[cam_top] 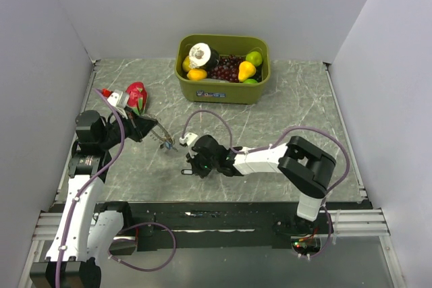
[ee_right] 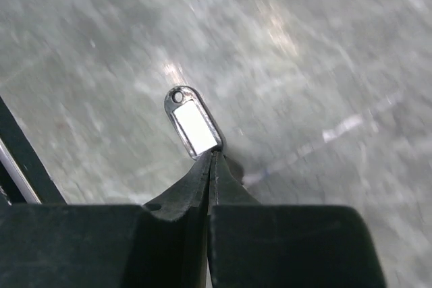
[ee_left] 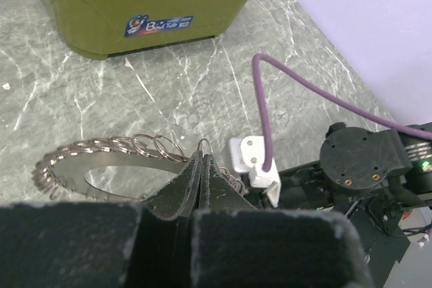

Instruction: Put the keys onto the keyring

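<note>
Left gripper [ee_left: 202, 170] is pinched shut on the keyring's [ee_left: 128, 146] rim, well above the table [ee_left: 169, 85]. Right gripper [ee_right: 213, 161] is closed on the tip end of one key [ee_right: 194, 121], with the black-rimmed head and its hole pointing outward; the shaft is probably hidden between the pads.

Risks:
- The hold is shallow, so the key could pivot or drop when pushed against the coil.
- The keyring may twist in its edge pinch.

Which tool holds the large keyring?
The left tool, shut on the coiled grey metal ring; the right tool pinches a small dark-rimmed silvery key.
</note>
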Controlling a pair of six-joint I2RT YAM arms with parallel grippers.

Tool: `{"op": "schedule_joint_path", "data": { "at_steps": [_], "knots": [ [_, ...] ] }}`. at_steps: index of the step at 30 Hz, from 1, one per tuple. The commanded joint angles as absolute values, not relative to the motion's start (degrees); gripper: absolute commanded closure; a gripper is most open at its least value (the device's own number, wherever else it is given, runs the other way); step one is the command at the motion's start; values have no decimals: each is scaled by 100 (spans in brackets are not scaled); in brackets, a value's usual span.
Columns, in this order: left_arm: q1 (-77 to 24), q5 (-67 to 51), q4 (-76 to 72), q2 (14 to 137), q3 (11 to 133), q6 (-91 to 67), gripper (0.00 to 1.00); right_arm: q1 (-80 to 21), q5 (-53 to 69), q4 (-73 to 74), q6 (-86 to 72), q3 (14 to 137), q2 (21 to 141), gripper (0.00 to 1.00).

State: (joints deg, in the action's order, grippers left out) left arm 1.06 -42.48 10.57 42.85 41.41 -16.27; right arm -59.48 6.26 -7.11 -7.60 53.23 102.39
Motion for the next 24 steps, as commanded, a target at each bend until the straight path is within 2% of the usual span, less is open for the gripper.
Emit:
{"op": "schedule_joint_path", "data": {
  "at_steps": [1,9,20,24],
  "knots": [
    [141,-4605,642,4210,4166,-1705,99,-5950,176,-466,-773,5072,9468,100],
    [35,-4746,870,4184,4228,-1354,99,-5660,255,-255,-818,4755,8307,100],
    [-1256,-4659,1028,4272,4280,-985,99,-5274,466,132,-97,4579,6162,100],
    [-1695,-4579,1116,4272,4298,-870,99,-5221,1219,-210,272,4500,5767,100]
  ]
}}
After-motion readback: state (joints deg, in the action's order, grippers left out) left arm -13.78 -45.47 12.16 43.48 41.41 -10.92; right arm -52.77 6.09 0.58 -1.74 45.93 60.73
